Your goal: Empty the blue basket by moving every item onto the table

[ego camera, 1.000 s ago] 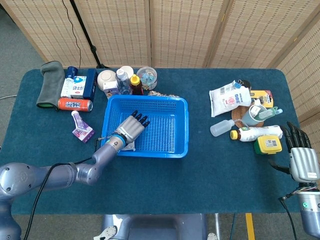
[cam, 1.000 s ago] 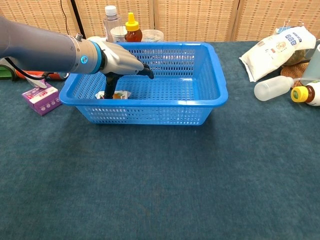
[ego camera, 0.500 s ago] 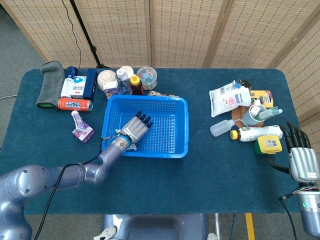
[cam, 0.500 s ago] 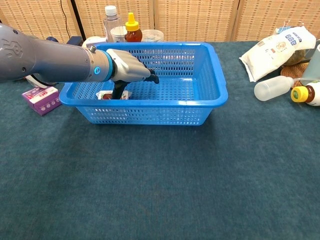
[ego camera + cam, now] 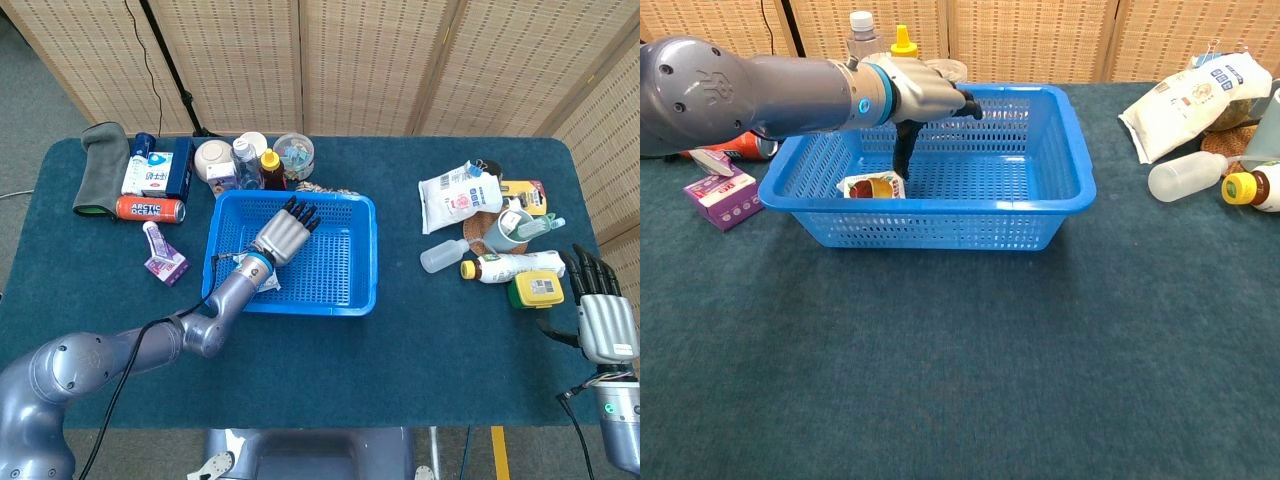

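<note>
The blue basket (image 5: 355,260) stands mid-table; in the chest view its front rim (image 5: 940,208) faces me. A small white packet with a red and yellow picture (image 5: 872,186) lies flat in its front-left corner. My left hand (image 5: 925,95) hovers above the basket's left half, fingers spread and stretched toward the back wall, thumb hanging down beside the packet without touching it. From the head view the left hand (image 5: 285,232) is over the basket floor, and its forearm partly hides the packet. My right hand (image 5: 605,310) rests at the table's right edge, fingers extended, holding nothing.
Left of the basket lie a purple tube (image 5: 163,255), a red can (image 5: 150,208) and a grey cloth (image 5: 100,170). Bottles (image 5: 270,170) stand just behind the basket. On the right are a white pouch (image 5: 458,197), a clear bottle (image 5: 445,257) and a yellow-green box (image 5: 535,288).
My left hand rose off the packet and moved toward the basket's back wall. The packet now lies uncovered in the front-left corner. The right hand stayed still.
</note>
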Motion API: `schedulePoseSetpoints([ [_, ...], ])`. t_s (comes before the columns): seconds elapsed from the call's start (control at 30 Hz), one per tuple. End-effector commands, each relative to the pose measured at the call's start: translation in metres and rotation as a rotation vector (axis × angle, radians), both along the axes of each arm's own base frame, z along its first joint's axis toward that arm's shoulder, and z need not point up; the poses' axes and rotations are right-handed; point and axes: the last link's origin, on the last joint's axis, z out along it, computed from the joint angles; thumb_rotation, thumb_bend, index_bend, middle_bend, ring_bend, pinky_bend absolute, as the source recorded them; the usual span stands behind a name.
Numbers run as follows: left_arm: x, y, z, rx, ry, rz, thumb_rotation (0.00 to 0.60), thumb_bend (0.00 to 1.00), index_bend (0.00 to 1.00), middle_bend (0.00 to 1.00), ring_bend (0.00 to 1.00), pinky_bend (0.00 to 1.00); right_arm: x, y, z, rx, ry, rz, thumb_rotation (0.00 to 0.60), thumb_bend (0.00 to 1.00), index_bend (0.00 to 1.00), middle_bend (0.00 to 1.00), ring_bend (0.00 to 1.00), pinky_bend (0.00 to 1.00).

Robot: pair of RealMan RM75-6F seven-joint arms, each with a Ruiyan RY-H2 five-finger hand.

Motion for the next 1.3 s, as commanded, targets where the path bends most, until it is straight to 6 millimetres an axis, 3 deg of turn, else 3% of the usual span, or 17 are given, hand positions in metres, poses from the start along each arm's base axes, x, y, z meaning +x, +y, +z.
schedulePoseSetpoints([
  [0.03,0.005,0.000,0.010,-0.016,-0.052,0.000,0.600,0.07,0.00,0.00,0.00,0.00,0.000,0.000,0.000,-0.001,-0.001,0.001,0.600,0.00,0.00,0.00,0.00,0.07],
  [0.3,-0.025,-0.023,0.037,-0.109,0.027,0.050,0.600,0.07,0.00,0.00,0.00,0.00,0.003,0.001,-0.001,0.003,-0.002,0.011,0.600,0.00,0.00,0.00,0.00,0.07],
  [0.63,-0.049,-0.026,0.030,-0.097,0.122,0.092,0.600,0.07,0.00,0.00,0.00,0.00,0.003,0.002,-0.003,0.008,0.000,0.007,0.600,0.00,0.00,0.00,0.00,0.07],
  [0.87,-0.041,-0.020,0.015,-0.072,0.115,0.066,0.600,0.07,0.00,0.00,0.00,0.00,0.002,0.001,-0.004,0.010,0.002,0.002,0.600,0.00,0.00,0.00,0.00,0.07],
  [1.3,-0.006,-0.005,-0.010,-0.035,0.068,0.005,0.600,0.07,0.00,0.00,0.00,0.00,0.000,-0.001,-0.005,0.014,0.004,-0.006,0.600,0.00,0.00,0.00,0.00,0.07],
])
